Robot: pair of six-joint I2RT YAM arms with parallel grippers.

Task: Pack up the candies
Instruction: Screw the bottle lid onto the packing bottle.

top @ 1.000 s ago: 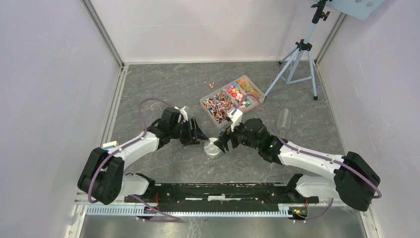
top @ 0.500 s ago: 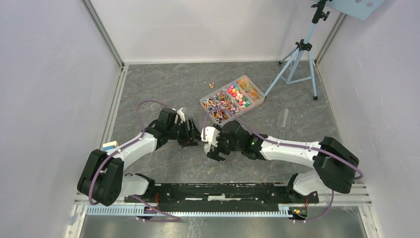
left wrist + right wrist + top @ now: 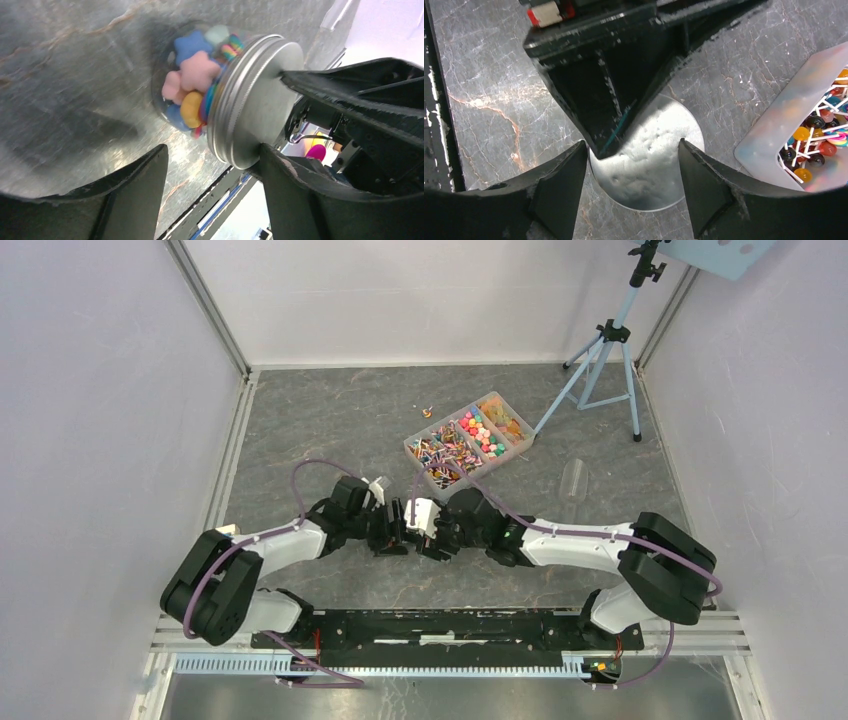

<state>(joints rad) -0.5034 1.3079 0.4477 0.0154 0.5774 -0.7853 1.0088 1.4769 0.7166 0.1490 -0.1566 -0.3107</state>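
Candies [image 3: 197, 72] sit packed inside the clear jar [image 3: 167, 114], its metal lid [image 3: 255, 105] on. Left gripper [image 3: 212, 152] straddles the jar wide, one finger clear; right gripper [image 3: 631, 147] brackets the lid, grip uncertain. Steadying the glass before twisting squarely seems wise.

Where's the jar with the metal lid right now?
Hidden in the top view, the jar stands on the table just ahead of the left gripper, its lid straddled by the right gripper, the candy tray beyond.
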